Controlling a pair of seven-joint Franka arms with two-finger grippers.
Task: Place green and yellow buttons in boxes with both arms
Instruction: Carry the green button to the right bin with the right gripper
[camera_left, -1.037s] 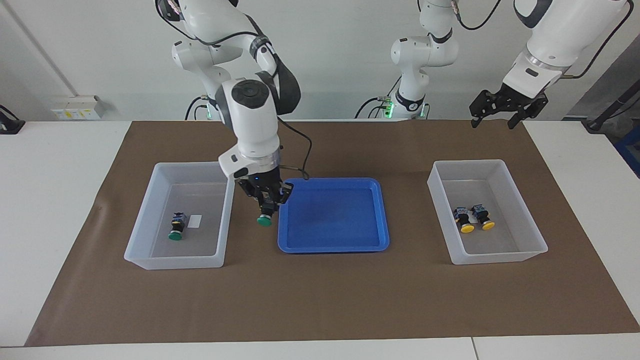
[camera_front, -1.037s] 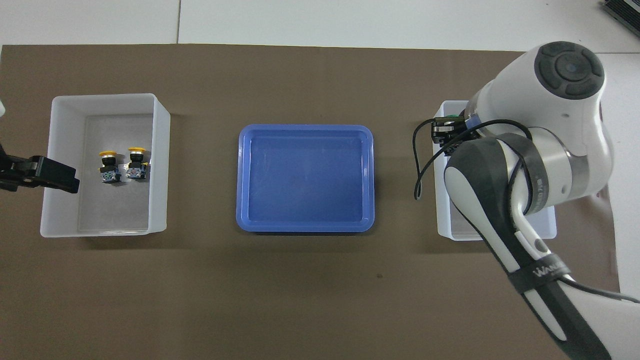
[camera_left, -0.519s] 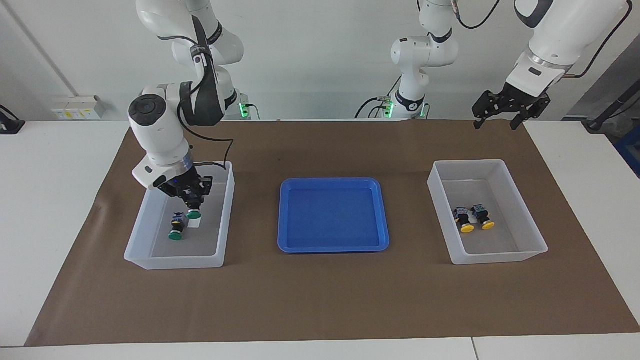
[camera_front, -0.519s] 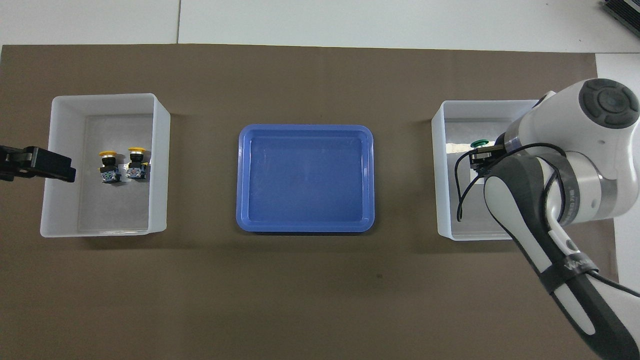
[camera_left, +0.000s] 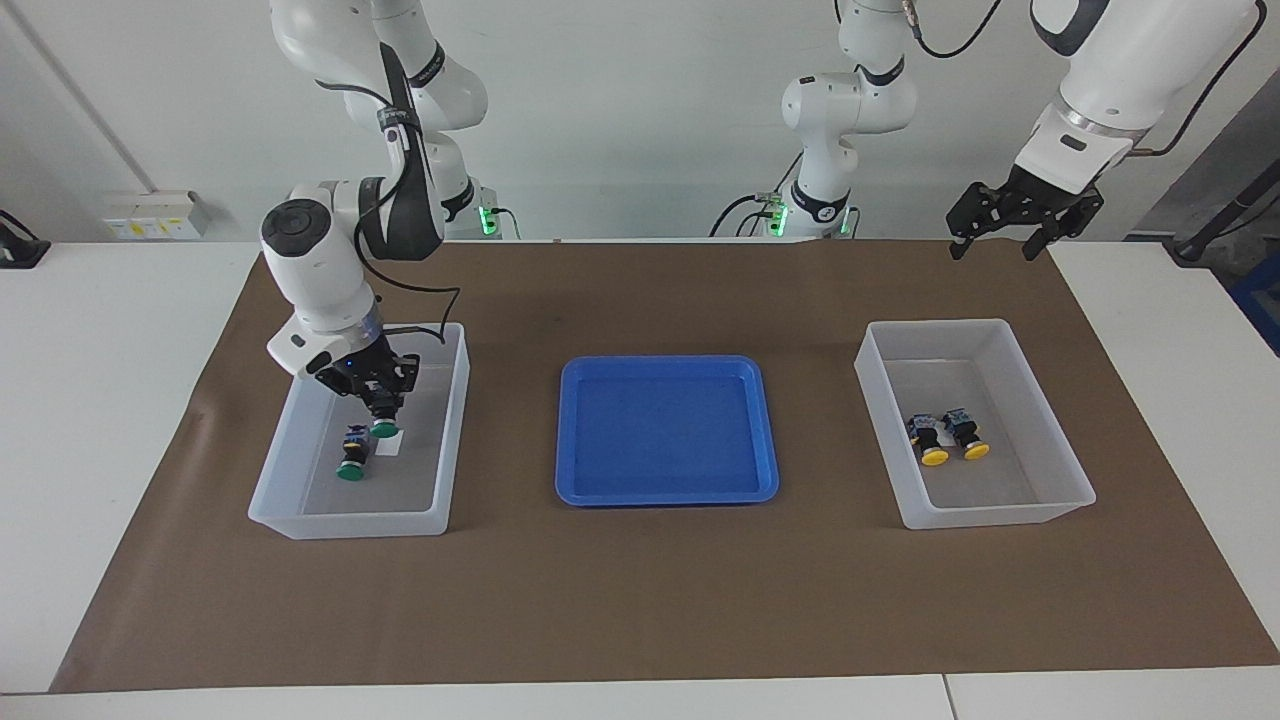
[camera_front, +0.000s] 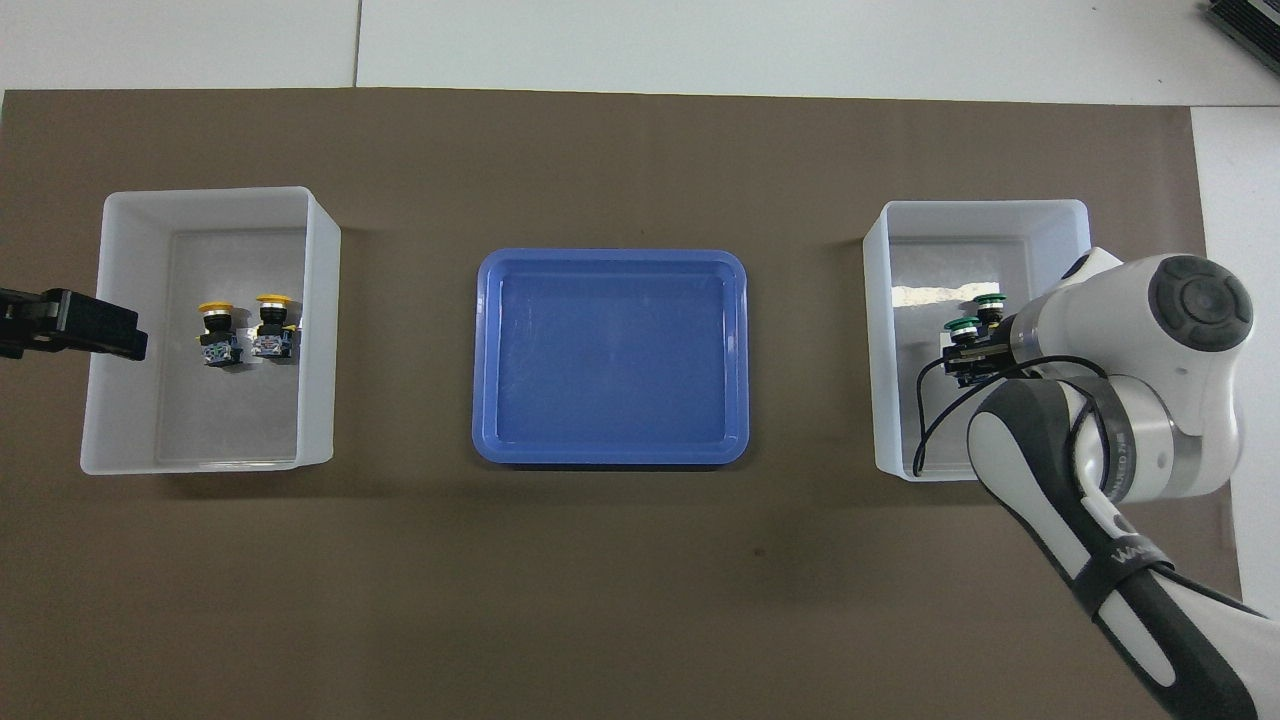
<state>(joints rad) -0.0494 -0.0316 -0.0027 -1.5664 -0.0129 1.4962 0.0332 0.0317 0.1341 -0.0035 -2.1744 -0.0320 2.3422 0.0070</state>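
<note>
Green buttons sit in the box (camera_left: 300, 440) under the right gripper (camera_left: 380, 398): one (camera_left: 351, 462) lies on its floor, the other (camera_left: 384, 424) hangs at the fingertips; clamped or freed, I cannot tell. Two yellow buttons (camera_left: 947, 438) lie in the other box (camera_left: 1050, 440), below the spread-open left gripper (camera_left: 1000, 238). Blue tray (camera_left: 668, 490) sits between the boxes.

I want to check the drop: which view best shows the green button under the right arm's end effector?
The facing view: the green button's cap end shows under the right end effector. The overhead view shows only its cap; the arm covers the rest.
</note>
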